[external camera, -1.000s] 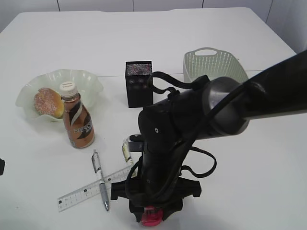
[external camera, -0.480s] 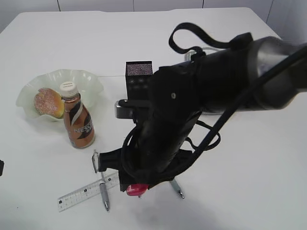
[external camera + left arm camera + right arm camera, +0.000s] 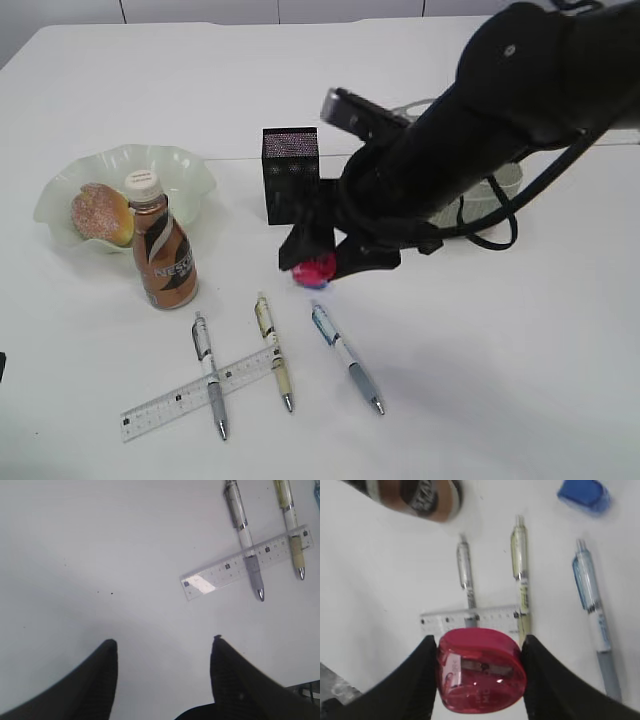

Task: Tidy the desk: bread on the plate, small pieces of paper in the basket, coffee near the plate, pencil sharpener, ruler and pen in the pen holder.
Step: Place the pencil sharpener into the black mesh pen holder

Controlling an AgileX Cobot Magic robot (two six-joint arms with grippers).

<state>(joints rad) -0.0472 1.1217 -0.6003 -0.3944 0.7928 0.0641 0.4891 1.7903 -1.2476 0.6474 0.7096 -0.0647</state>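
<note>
My right gripper is shut on a red pencil sharpener, held in the air in front of the black mesh pen holder. Three pens and the clear ruler lie on the table below. The bread sits in the green plate, and the coffee stands beside it. My right arm hides most of the basket. My left gripper hangs open over bare table. No small pieces of paper are in view.
A small blue object lies on the table beyond the pens, under the raised sharpener. The right arm stretches across from the right edge, over the basket area.
My right arm has risen from the table's front edge and swung back toward the pen holder, carrying the red sharpener. The two pens it covered now show.
</note>
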